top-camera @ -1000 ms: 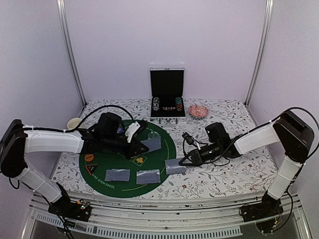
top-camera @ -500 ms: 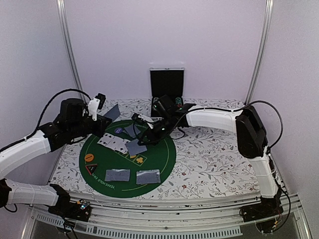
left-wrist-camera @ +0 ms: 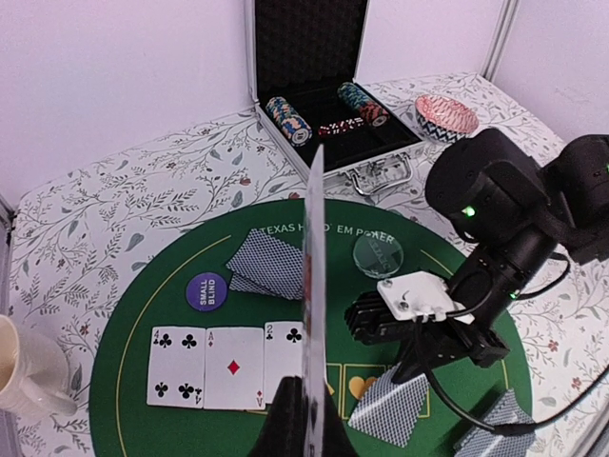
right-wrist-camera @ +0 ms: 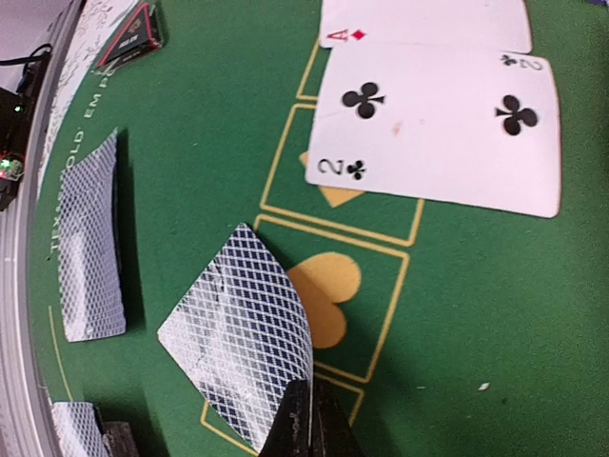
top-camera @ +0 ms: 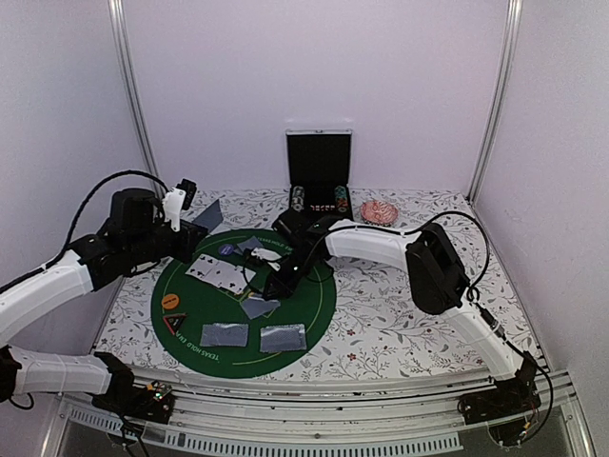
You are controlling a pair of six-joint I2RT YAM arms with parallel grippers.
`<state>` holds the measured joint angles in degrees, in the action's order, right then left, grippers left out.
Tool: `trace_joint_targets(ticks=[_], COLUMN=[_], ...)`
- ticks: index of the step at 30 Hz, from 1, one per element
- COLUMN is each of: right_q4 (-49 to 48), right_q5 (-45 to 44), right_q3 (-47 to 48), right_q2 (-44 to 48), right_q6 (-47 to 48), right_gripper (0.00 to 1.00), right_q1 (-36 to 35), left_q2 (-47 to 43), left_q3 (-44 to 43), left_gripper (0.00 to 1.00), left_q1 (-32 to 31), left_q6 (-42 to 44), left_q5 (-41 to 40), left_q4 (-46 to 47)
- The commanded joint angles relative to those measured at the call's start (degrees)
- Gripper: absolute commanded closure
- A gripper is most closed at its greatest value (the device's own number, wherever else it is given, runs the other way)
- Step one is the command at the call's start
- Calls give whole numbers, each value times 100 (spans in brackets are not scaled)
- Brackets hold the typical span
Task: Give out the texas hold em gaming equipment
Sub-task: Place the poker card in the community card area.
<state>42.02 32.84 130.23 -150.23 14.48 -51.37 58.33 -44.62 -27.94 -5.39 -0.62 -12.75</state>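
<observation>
- Top external view: the left arm (top-camera: 48,286) comes in from 8 o'clock, with the elbow low and the wrist raised over the 10 o'clock rim of the green felt mat (top-camera: 309,319).
- The left gripper (left-wrist-camera: 306,407) is closed tight on one playing card (left-wrist-camera: 313,286). It holds the card upright and edge-on, above the felt.
- The right arm (top-camera: 381,236) bends far over from 3 o'clock, and its wrist points down near the centre of the mat.
- The right gripper (right-wrist-camera: 307,414) is pinched closed on one corner of a face-down card (right-wrist-camera: 243,328). The card curls low beside the yellow heart; I cannot tell if it touches the felt.
- Three face-up cards (left-wrist-camera: 228,367) (four of clubs, ace of diamonds, two of clubs) lie flat in a row, between 10 and 11 o'clock from the centre.
- A pair of face-down cards (top-camera: 224,334) lies side by side at 6 o'clock.
- The black triangular marker (top-camera: 175,324) and the orange disc (top-camera: 170,301) sit at 8 o'clock, and the purple disc (left-wrist-camera: 207,290) is near 11 o'clock.
- The open chip case (left-wrist-camera: 333,124) stands beyond the mat at 12 o'clock.
</observation>
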Motion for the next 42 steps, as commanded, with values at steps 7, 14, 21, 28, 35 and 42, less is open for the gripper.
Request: trace_joint_targets(ticks=[7, 14, 21, 28, 35, 42], right_q4=[-162, -224, -733, -876, -1514, -2350], right_q5=[-1623, -2159, -2989, -3434, -3784, -3106], right_q3=[156, 199, 196, 156, -311, -1181], right_q2=[-101, -263, -396, -426, 129, 1436], right_q6=[1002, 1895, 2326, 2634, 2316, 1662], right_gripper=[98, 98, 93, 70, 56, 42], right_q1=[-142, -355, -443, -539, -593, -590], left_q2=[44, 58, 81, 53, 59, -61], left_q3=[43, 49, 59, 98, 127, 137], left_gripper=[100, 100, 100, 100, 100, 100], left_q1=[88, 96, 107, 113, 114, 122], left_q6=[175, 242, 272, 310, 327, 356], left_q5=[41, 20, 49, 52, 119, 404], left_q4=[3, 17, 34, 58, 97, 227])
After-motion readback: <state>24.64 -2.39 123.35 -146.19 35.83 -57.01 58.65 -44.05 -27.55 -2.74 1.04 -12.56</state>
